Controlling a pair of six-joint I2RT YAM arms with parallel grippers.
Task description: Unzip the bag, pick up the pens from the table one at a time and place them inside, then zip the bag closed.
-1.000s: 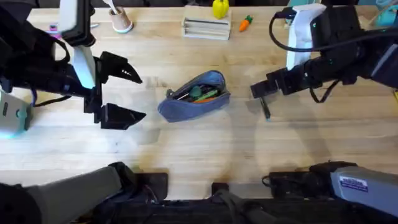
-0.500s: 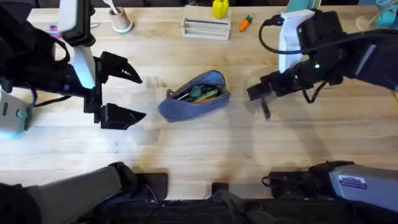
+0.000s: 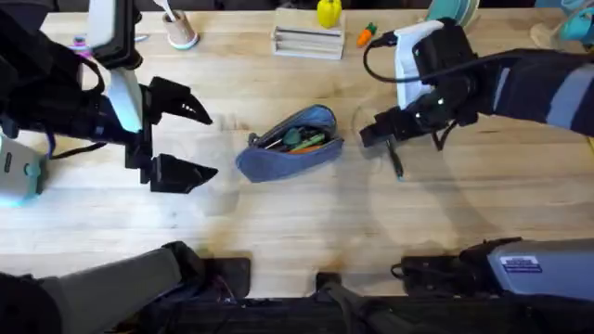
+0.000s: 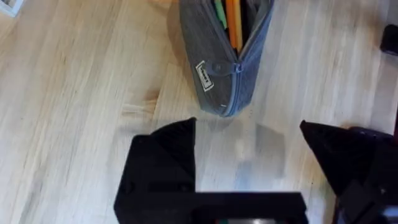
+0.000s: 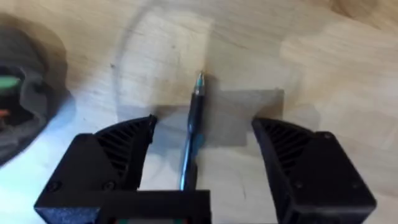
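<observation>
Light wooden plank table (image 3: 306,218), grain visible, carrying all items listed.

Far left: teal-and-white object (image 3: 20,172) at table edge.

Left gripper (image 3: 190,141): black, fingers spread wide and empty, held left of the pouch and apart from it; seen in left wrist view (image 4: 249,146) with the two fingers flanking bare wood just short of the pouch's end.

Back row: small cup (image 3: 182,33) with a stick in it; low wooden rack (image 3: 308,42); yellow object (image 3: 329,13); small orange carrot toy (image 3: 367,35).

Centre: blue-grey fabric pouch (image 3: 290,144), lying on its side, zipper open, green and orange items visible inside; small white label near zipper end in left wrist view (image 4: 219,68).

Right of pouch: slim black pen (image 3: 397,165), bluish tip, lying flat on table, well clear of the pouch.

Right gripper (image 3: 376,135): black, fingers parted, nothing grasped, positioned over the pen; in right wrist view (image 5: 202,146) pen (image 5: 191,134) lay between the two fingers, touching neither.
</observation>
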